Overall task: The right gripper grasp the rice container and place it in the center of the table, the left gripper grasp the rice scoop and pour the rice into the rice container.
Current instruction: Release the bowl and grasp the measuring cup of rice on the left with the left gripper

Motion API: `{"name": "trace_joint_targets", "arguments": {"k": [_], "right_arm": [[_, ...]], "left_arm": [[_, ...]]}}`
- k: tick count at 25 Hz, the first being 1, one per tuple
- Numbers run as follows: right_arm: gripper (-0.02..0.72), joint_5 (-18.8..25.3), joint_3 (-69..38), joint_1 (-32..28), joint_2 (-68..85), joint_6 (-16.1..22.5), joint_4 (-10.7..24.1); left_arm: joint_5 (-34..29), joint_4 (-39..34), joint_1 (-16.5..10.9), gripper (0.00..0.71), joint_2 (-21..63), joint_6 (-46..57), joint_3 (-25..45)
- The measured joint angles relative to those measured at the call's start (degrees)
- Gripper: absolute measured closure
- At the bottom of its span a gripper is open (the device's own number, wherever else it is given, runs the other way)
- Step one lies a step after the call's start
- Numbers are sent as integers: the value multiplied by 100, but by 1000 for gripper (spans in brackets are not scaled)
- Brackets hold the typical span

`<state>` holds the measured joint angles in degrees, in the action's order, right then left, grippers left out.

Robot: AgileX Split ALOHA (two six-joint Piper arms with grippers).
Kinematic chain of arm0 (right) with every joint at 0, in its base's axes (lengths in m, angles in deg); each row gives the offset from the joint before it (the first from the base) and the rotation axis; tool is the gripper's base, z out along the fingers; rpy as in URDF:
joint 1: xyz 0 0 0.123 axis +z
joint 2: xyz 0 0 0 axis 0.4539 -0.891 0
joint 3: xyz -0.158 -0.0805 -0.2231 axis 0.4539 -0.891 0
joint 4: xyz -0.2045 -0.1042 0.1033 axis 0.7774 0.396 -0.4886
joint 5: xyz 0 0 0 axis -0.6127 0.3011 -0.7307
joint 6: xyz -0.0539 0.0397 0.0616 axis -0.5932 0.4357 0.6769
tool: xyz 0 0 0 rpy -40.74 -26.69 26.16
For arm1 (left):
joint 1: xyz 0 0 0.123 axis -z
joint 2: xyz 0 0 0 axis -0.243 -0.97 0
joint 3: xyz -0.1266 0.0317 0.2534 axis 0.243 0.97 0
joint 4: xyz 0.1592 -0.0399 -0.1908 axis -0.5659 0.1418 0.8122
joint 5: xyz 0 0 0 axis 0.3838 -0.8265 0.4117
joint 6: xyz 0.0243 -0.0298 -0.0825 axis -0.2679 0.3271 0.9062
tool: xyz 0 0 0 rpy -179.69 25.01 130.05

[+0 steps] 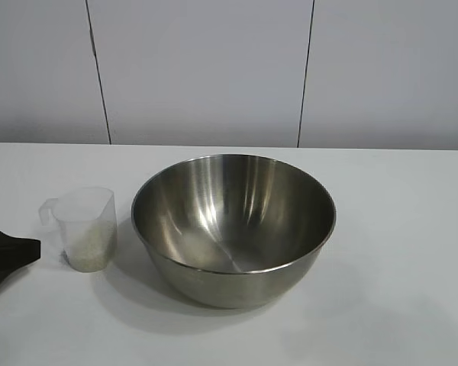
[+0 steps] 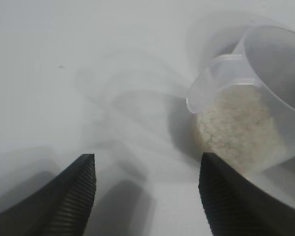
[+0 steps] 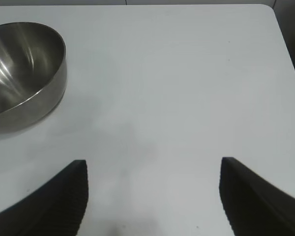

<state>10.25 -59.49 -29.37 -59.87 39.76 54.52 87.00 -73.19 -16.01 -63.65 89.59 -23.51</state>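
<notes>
Rice scoop [image 1: 87, 229], left of frame: upright, holding rice [image 2: 238, 125]. Left gripper [image 1: 15, 250] beside it, wide, empty; off-line — could topple scoop, spilling. Right gripper [image 3: 152, 196] parked, wide.

Shiny silver rice container [image 1: 233, 229], frosted rice scoop [image 1: 88, 229] of seemingly off-white rice [image 2: 238, 128], white table [image 1: 397, 290].

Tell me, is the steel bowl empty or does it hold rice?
Empty: the steel bowl shows only bare shiny metal inside; the rice sits in the measuring cup.
</notes>
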Motion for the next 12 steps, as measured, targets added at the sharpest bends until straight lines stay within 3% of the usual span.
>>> {"name": "trace_joint_targets", "arguments": {"k": [12], "right_arm": [[188,0,0,0,0,0,0]], "left_arm": [[-7,-171,0,264,0,-221,-327]]}}
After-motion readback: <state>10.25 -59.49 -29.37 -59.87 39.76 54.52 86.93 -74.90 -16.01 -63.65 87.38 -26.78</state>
